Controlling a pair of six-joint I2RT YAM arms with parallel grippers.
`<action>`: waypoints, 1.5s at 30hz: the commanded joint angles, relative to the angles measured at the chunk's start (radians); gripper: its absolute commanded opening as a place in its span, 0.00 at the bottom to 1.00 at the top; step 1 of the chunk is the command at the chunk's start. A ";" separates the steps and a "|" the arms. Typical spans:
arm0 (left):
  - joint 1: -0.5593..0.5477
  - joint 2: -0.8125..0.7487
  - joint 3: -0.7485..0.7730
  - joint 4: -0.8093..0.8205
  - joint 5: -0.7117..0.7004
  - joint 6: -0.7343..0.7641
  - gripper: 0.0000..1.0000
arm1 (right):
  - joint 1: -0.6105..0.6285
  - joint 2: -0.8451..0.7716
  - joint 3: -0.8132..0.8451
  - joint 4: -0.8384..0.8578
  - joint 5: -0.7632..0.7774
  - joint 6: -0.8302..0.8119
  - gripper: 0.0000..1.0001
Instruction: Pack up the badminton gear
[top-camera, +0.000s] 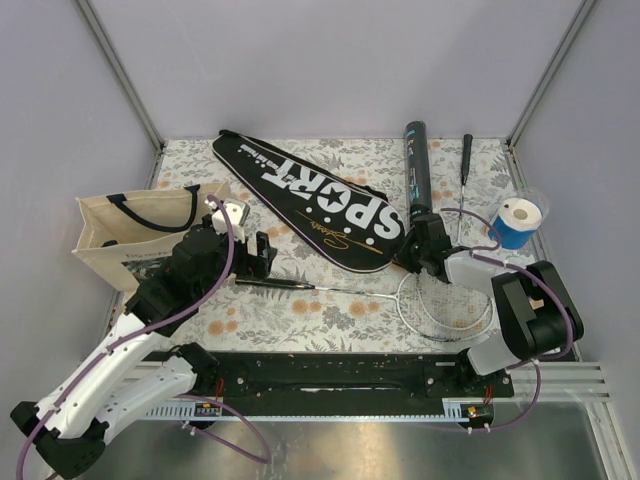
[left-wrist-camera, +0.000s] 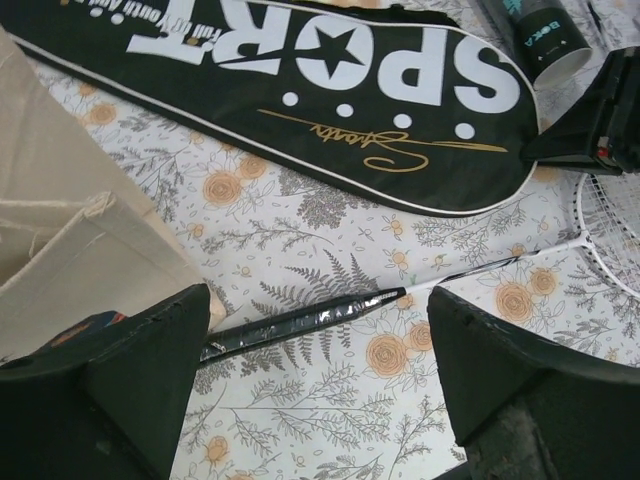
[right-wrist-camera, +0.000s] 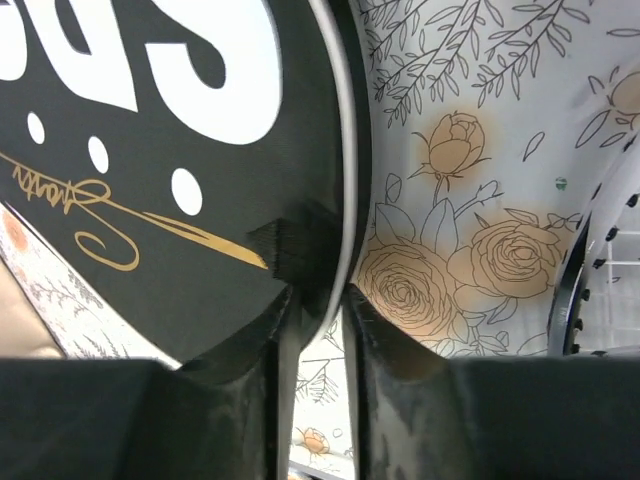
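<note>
The right hand (top-camera: 425, 255) sits at the wide end of the black "SPORT" cover (top-camera: 310, 195), which lies flat on the floral surface (top-camera: 330, 320) and runs away from the hand toward 10 o'clock. In the right wrist view its fingers (right-wrist-camera: 280, 390) are drawn close together on either side of the cover's piped rim and look clamped on it. The silver racket (top-camera: 340, 291) lies on the surface with its head just at 6 o'clock of that hand and its shaft pointing toward 9 o'clock. The left hand (top-camera: 258, 255) has its fingers wide apart and grips nothing. The racket's wrapped handle crosses the gap between them in the left wrist view. The black tube (top-camera: 417, 170) lies at 12 o'clock of the right hand.
</note>
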 joint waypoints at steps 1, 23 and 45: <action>-0.003 -0.044 -0.019 0.147 0.112 0.122 0.91 | 0.008 -0.006 0.055 0.050 -0.006 -0.001 0.17; -0.109 0.382 -0.011 0.615 0.483 0.754 0.88 | 0.019 -0.546 0.152 -0.065 -0.029 0.189 0.00; -0.185 0.610 0.107 0.966 0.193 0.809 0.10 | 0.028 -0.704 0.210 0.048 -0.115 -0.029 0.38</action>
